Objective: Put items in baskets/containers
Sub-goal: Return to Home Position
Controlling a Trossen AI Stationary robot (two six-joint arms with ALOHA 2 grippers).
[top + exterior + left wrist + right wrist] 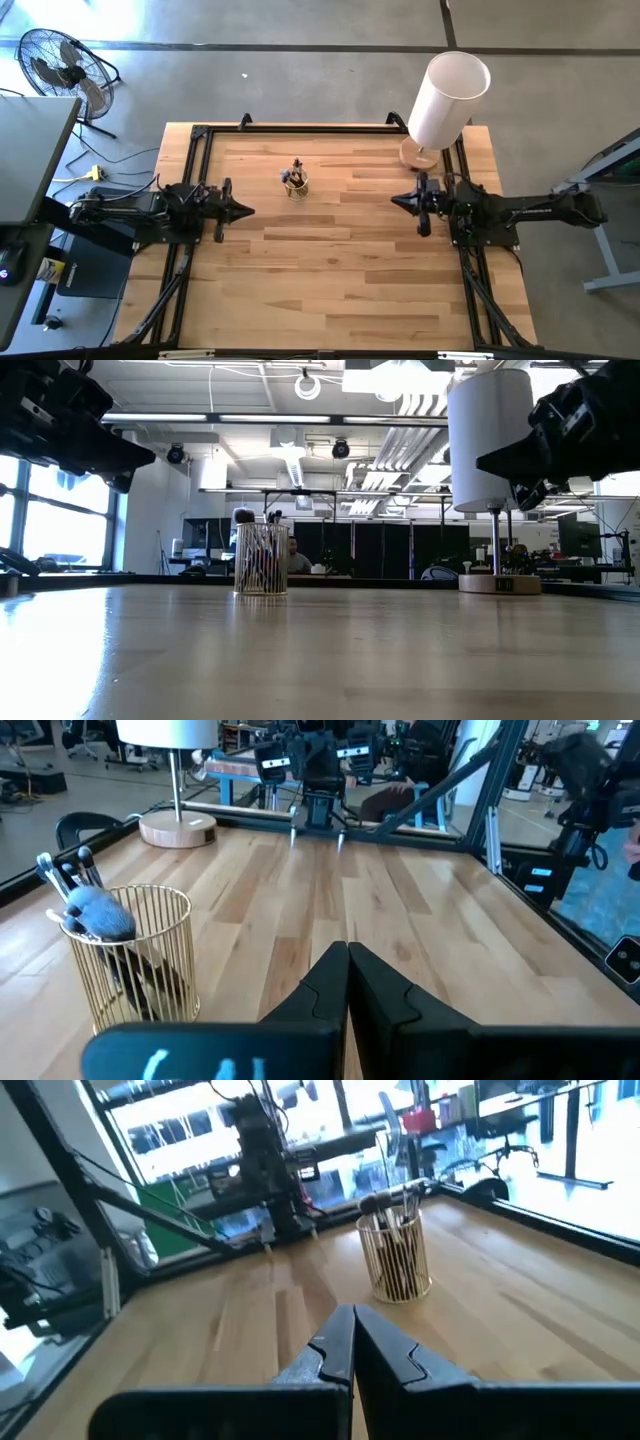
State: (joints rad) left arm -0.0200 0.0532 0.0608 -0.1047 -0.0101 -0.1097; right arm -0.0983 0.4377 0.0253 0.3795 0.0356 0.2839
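A small round cup of thin gold wire (296, 183) stands on the table, left of centre and toward the far edge. Several makeup brushes (100, 912) stand in it, their heads sticking up over its rim; one head is fluffy and blue-grey. The cup also shows in the low view (262, 560) and the right wrist view (397, 1255). My left gripper (248, 210) hovers shut, left of the cup and a little nearer. My right gripper (394, 199) hovers shut to the cup's right. Both point toward the table's middle and show above the tabletop in the low view.
A tall white cylinder on a thin stem with a round wooden base (418, 155) stands at the table's far right corner, close behind my right arm. A black frame (200, 135) runs along the table's edges. Bare wood (330, 270) fills the middle and near half.
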